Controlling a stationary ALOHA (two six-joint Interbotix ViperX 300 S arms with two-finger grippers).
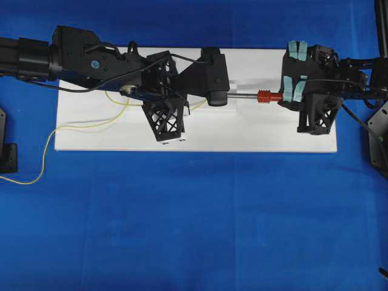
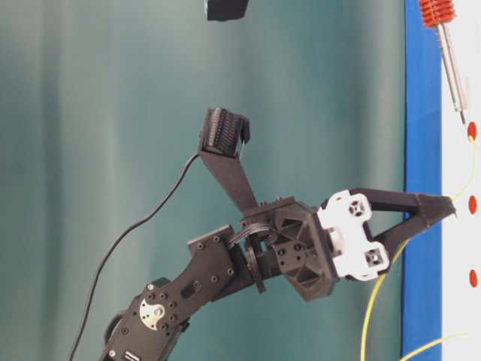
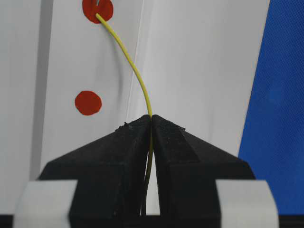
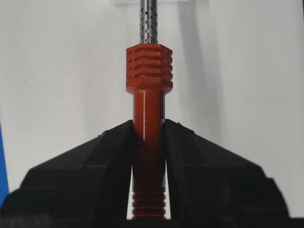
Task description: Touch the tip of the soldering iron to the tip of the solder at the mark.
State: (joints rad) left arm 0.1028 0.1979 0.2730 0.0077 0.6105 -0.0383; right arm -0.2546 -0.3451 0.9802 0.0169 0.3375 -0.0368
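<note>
Currently both arms are loaded. The left gripper (image 3: 152,118) has its jaws clamped fully on the solder (image 3: 135,71), pinching the yellow wire a short way back from its end, so a short free length arcs forward; that free end looks to rest on the upper red mark (image 3: 97,9) on the white board (image 3: 199,71). A short stick-out probably keeps the soft wire from drooping off target.

The right gripper (image 4: 148,128) has its jaws closed around the red-orange handle of the soldering iron (image 4: 148,71), behind the ribbed collar, with the metal shaft pointing straight ahead. Holding the handle keeps the shaft clear and in line with the wrist.

View differences:
- The overhead shows the layout: board on the blue surface (image 1: 194,230), the iron coming in from the right, slack solder trailing off the board to the left. The left arm's camera housing hides the contact zone, so the tips cannot be seen there.
- The table-level view is the only one showing both tips together: the iron's point sits just beside the mark, apparently a hair short of it and of the wire end. Contact cannot be confirmed.
- The left wrist view shows the wire end on the mark, plus a second mark nearer the jaws, but little of the iron.
- The right wrist view shows the grip only; the shaft runs out of frame.

Judgement: final closing of the tips remains.
</note>
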